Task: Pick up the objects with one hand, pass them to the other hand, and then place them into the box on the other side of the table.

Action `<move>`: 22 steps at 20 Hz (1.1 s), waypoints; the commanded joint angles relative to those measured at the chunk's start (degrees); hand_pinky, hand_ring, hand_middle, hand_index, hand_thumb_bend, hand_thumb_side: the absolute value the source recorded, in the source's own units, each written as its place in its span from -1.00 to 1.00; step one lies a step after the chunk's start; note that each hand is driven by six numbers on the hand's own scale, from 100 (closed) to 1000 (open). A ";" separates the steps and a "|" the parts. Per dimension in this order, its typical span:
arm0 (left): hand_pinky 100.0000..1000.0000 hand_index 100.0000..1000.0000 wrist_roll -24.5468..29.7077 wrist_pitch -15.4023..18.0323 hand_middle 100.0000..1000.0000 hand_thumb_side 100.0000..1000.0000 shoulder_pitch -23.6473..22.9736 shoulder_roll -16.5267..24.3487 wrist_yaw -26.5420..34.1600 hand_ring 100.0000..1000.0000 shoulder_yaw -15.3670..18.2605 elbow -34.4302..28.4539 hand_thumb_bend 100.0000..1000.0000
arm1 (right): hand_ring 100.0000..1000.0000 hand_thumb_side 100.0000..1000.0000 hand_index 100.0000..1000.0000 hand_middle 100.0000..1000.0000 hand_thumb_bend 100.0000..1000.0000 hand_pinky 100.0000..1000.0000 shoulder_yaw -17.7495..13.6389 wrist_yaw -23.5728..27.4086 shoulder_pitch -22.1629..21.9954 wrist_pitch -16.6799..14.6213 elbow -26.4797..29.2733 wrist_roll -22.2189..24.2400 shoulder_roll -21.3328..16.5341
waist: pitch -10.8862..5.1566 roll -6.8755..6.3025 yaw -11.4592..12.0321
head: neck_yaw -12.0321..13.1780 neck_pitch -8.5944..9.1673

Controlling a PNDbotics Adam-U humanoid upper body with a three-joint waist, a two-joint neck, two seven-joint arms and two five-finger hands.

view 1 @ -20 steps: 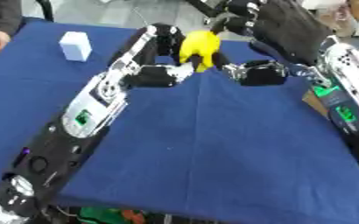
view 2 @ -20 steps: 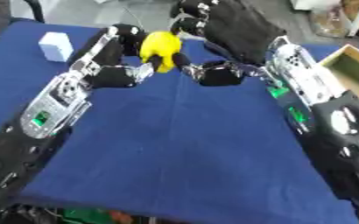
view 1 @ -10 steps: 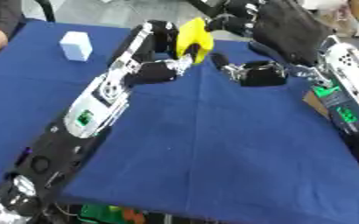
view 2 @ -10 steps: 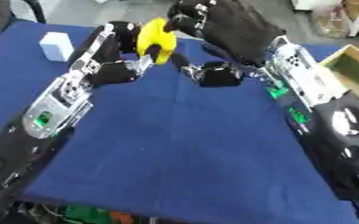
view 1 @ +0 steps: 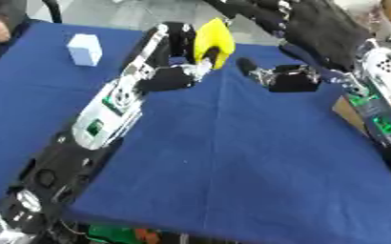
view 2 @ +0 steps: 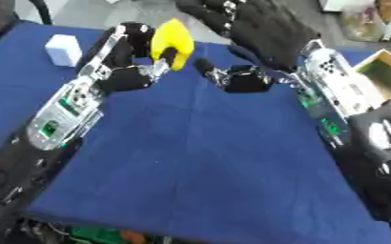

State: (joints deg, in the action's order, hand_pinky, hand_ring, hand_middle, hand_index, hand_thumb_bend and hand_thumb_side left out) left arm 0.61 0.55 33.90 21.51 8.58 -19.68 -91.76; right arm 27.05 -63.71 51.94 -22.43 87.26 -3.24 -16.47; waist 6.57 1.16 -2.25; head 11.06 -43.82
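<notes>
At upper centre, the left hand (view 1: 178, 76) grips a yellow object (view 1: 213, 42).
The right hand (view 1: 274, 78), apparently unclenched, should close before release.

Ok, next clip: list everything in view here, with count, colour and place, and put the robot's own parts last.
yellow object: one, yellow, held up above the far middle of the table in the left hand.
white block: one, white, far left on the table.
box: one, wooden rim with green inside, right edge of the table.
table: one, blue cloth cover, fills the view.
left hand: one, black, fingers curled on the yellow object.
right hand: one, black, beside the yellow object, fingers reaching toward it, not touching.
</notes>
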 commanded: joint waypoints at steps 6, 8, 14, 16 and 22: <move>-0.31 -0.38 2.62 -0.34 -0.47 -1.00 1.62 1.46 2.05 -0.46 -1.01 -1.40 -0.83 | 0.61 -0.39 1.00 0.56 -0.69 0.66 -0.13 0.40 1.16 -1.03 -0.97 -0.20 -0.24 | -0.33 0.22 0.22 | 0.20 -0.30; -0.31 -0.38 3.16 -0.40 -0.47 -1.00 1.76 1.42 2.20 -0.46 -1.26 -1.36 -0.83 | 0.62 -0.40 1.00 0.57 -0.72 0.67 0.04 0.58 1.17 -1.41 -1.22 -0.15 -0.07 | -0.28 0.23 0.24 | 0.18 -0.30; -0.30 -0.38 4.72 -0.04 -0.46 -1.00 2.10 1.44 2.41 -0.46 -1.58 -1.65 -0.84 | 0.64 -0.41 0.98 0.60 -0.94 0.69 0.81 1.67 1.07 -2.90 -2.28 1.01 0.19 | -0.23 0.25 0.23 | 0.20 -0.30; -0.29 -0.38 5.61 0.05 -0.46 -1.00 2.21 1.53 2.29 -0.45 -1.71 -1.81 -0.84 | 0.64 -0.44 0.90 0.61 -1.00 0.70 1.04 2.63 1.04 -3.46 -2.67 1.54 0.35 | -0.24 0.24 0.20 | 0.21 -0.30; -0.27 -0.36 8.91 0.67 -0.44 -1.00 2.48 1.53 2.05 -0.44 -1.88 -2.44 -0.84 | 0.66 -0.45 0.71 0.62 -1.00 0.72 1.35 4.81 1.12 -5.31 -2.76 3.08 0.42 | -0.30 0.24 0.20 | 0.33 -0.30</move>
State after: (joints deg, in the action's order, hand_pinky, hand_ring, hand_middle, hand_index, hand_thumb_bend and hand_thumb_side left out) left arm 8.73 0.97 34.92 21.89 10.75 -21.57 -92.47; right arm 28.61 -59.52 51.92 -27.30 84.05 -0.46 -15.87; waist 6.57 1.16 -2.04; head 11.22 -43.82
